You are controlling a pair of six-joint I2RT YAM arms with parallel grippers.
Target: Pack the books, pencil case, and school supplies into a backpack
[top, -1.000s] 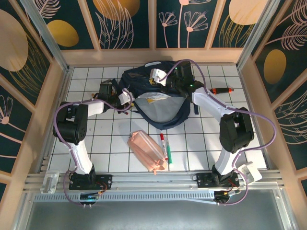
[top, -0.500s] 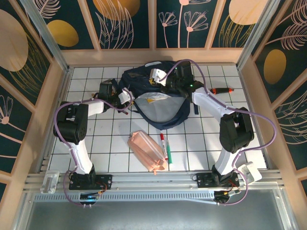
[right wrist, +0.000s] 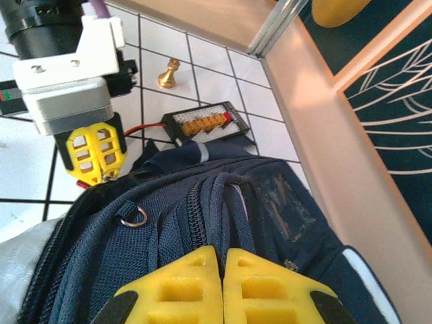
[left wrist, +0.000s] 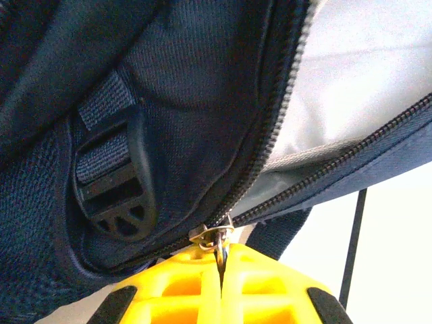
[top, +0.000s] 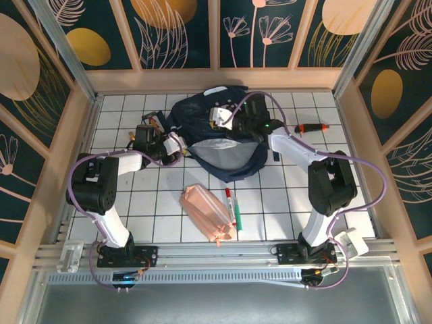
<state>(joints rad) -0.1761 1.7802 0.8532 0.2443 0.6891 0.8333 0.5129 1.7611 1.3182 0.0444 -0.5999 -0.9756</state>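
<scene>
Navy woven nylon, pale grey lining, black strap buckle: backpack (top: 229, 169) slumped at the far middle of the tabletop (top: 148, 209), mouth gaping toward the arms. Left end effector (left wrist: 219, 260) clenched on the metal zipper pull (left wrist: 213, 236) at the end of the zip track, likely to drag the opening wider. Right end effector (right wrist: 221, 260) shut tight atop the bag's upper ridge, probably bracing against that pull; whether fabric sits between the pads, impossible to tell. Salmon pencil case (top: 208, 214) and red-capped marker (top: 232, 207) side by side on the near tiles, well apart from the bag, not yet packed
</scene>
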